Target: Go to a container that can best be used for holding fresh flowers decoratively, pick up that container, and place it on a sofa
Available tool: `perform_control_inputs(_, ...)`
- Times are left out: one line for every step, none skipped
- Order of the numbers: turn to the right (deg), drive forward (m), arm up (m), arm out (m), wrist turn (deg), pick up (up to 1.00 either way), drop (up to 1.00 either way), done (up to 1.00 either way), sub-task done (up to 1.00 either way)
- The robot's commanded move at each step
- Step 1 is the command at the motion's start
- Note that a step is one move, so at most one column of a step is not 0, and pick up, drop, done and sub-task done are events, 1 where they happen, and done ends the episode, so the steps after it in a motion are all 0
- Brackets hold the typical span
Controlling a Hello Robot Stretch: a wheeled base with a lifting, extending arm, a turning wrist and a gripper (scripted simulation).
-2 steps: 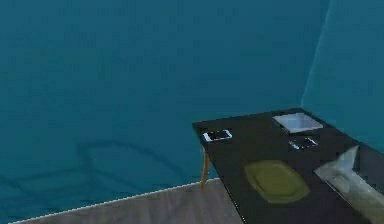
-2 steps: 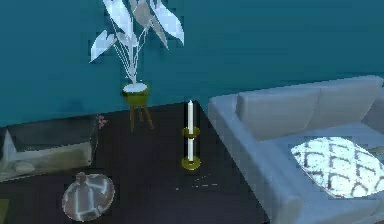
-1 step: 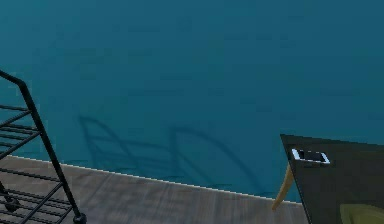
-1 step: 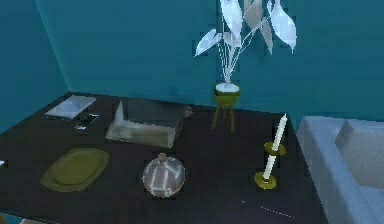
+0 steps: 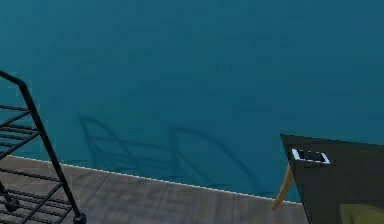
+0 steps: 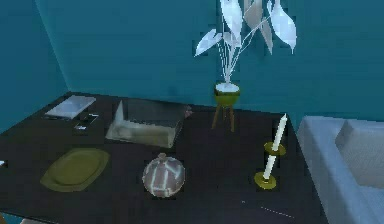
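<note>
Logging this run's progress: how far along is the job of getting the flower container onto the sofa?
Done, it seems: the approach. The robot is alongside the dark table, where a round striped brown vessel, likely the container, stands. In hand: the pickup, not yet done, since the vessel rests on the tabletop. Left: lifting it and setting it on the pale sofa at the arm side view's right.

A plate (image 6: 75, 168), an open box and two candles (image 6: 266, 178) are being carried by the dark table (image 6: 215, 160). A phone (image 5: 311, 156) is being carried too.
</note>
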Motion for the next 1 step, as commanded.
perform_control_inputs(0.0, 0.00, 0.32, 0.00, 0.0, 0.00, 0.00, 0.00, 0.00)
